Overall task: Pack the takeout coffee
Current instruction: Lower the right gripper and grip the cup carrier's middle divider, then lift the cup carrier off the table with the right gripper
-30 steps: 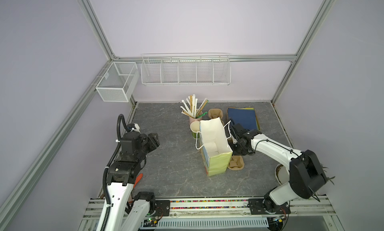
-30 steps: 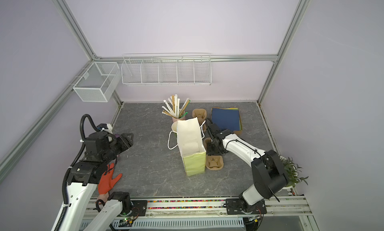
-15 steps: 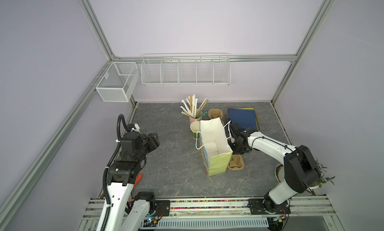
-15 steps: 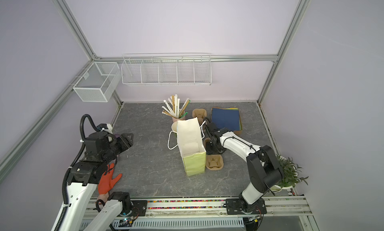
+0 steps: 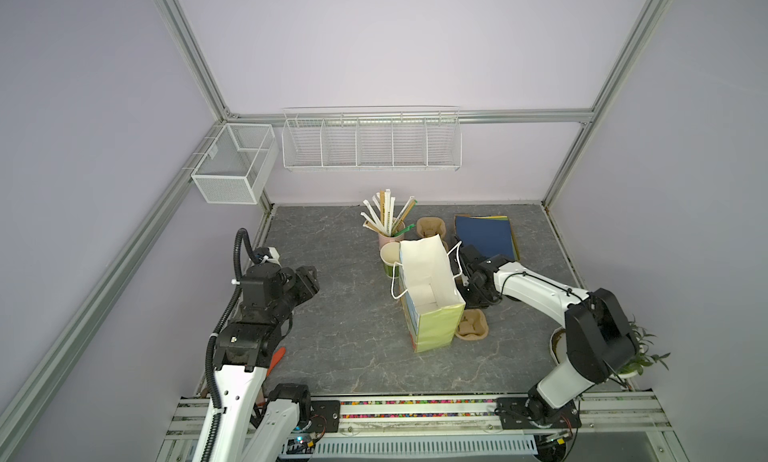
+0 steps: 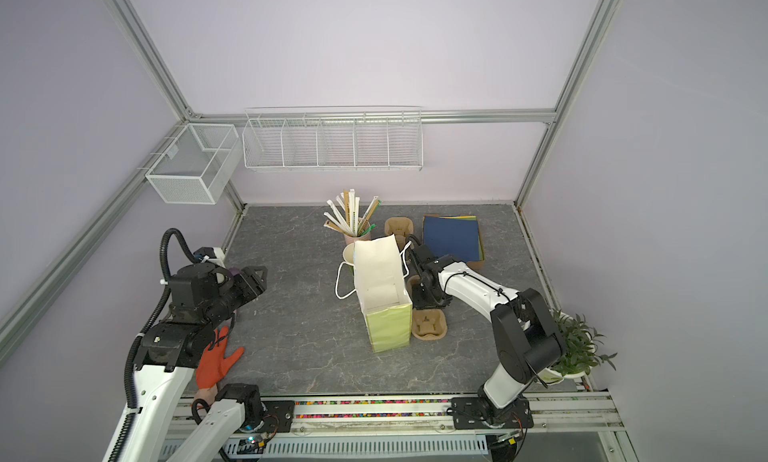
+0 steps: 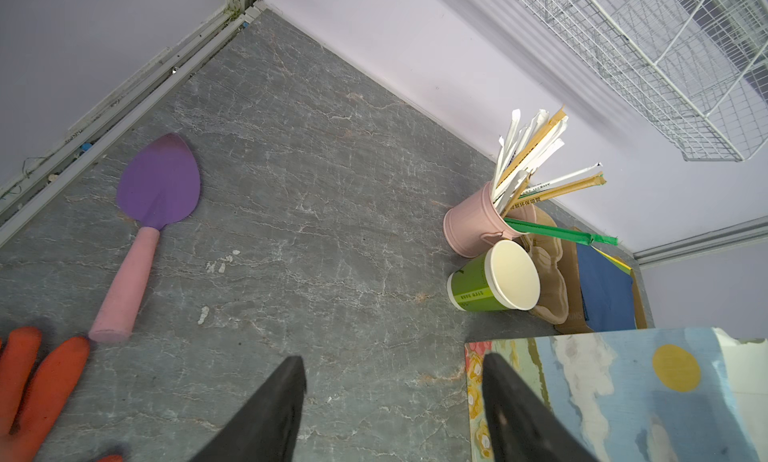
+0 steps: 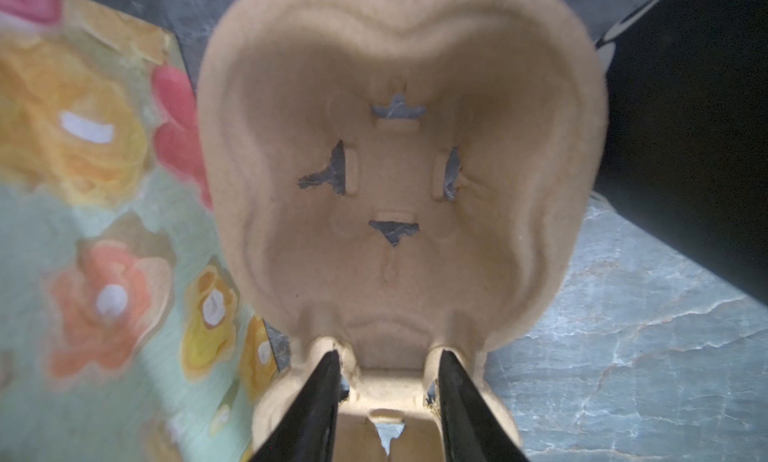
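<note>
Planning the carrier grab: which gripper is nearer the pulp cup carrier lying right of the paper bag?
Right. The right gripper straddles the cup carrier at its narrow middle; the left gripper hangs far off, on the paper bag's other side.

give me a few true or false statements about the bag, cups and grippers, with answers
1. The bag stands upright, mouth open. True.
2. The green cup lies on its side. False: it stands upright beside the pink cup of straws.
3. The left gripper holds the trowel. False: it is open and empty, and the trowel lies on the table.
4. The right gripper has a finger on either side of the narrow middle of the carrier by the bag. True.
5. The black cup is in the bag. False: the bag looks empty, and the black cup shows beside the carrier in the right wrist view.
</note>
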`<control>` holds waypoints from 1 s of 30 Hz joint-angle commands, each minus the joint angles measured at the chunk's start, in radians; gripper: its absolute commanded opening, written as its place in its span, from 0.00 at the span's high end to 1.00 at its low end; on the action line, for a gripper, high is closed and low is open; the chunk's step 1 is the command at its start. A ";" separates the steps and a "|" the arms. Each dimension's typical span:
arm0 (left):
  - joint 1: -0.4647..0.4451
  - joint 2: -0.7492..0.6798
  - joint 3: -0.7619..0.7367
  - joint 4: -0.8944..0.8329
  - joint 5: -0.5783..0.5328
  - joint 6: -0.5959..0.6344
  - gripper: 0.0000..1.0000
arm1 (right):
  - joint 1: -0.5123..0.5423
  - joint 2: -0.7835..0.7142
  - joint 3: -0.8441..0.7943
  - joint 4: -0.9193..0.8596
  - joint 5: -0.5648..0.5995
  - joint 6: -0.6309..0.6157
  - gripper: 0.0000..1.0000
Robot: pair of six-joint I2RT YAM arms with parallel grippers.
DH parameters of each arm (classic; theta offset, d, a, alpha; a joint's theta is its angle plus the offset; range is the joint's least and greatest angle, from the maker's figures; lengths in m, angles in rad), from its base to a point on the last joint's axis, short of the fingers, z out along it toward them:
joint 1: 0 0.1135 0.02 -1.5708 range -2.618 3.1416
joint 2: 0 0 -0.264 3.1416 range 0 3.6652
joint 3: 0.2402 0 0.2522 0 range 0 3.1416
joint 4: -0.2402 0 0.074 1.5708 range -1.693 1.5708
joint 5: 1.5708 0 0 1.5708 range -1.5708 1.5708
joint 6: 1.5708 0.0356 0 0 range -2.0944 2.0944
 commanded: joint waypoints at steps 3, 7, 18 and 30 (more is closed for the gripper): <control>0.006 0.000 -0.001 -0.007 -0.014 0.023 0.32 | -0.004 0.016 -0.013 -0.017 0.001 -0.008 0.65; 0.006 0.003 0.000 -0.006 -0.013 0.024 0.32 | -0.004 0.020 -0.008 -0.021 0.001 -0.011 0.65; 0.006 0.009 0.003 -0.007 -0.012 0.026 0.32 | -0.005 0.025 -0.010 -0.023 -0.005 -0.008 0.67; 0.006 0.006 0.002 -0.007 -0.012 0.026 0.32 | 0.002 -0.093 -0.004 -0.073 -0.001 0.004 0.72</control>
